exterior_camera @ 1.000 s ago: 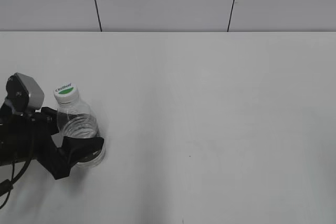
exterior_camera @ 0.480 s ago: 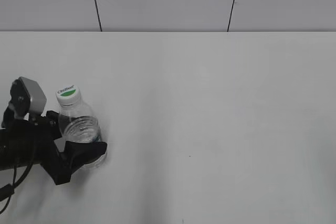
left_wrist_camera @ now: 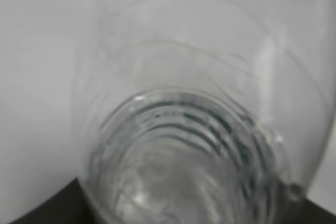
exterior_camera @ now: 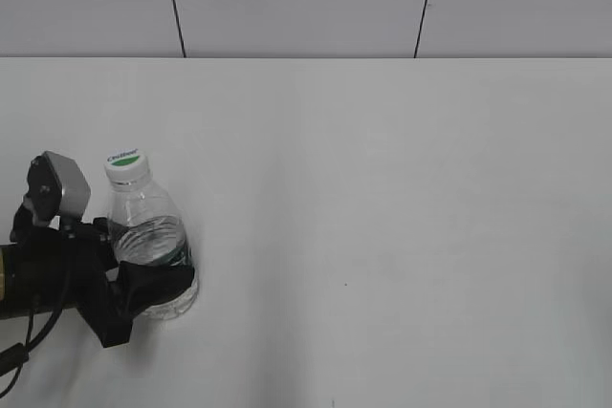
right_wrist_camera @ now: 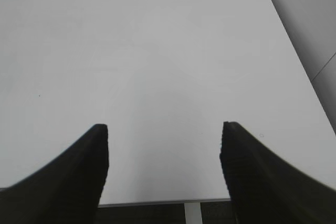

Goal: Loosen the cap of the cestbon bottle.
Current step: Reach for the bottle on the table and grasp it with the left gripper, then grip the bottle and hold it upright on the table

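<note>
The clear cestbon bottle (exterior_camera: 146, 236) stands at the left of the white table, a little tilted, with its dark green label band low on the body. Its white cap (exterior_camera: 125, 166) with a green oval is on top. My left gripper (exterior_camera: 153, 279) is shut on the bottle's lower body. In the left wrist view the bottle (left_wrist_camera: 189, 145) fills the frame, blurred and very close. My right gripper (right_wrist_camera: 164, 169) is open and empty over bare table near the front edge; it is out of the exterior view.
The white table (exterior_camera: 382, 188) runs wide to the right of the bottle. A grey panelled wall (exterior_camera: 306, 2) stands behind it. The table's front edge (right_wrist_camera: 157, 201) and right edge show in the right wrist view.
My left gripper has shifted slightly right and down with the bottle in it. The bottle now stands more upright, and its cap has moved a little right.
</note>
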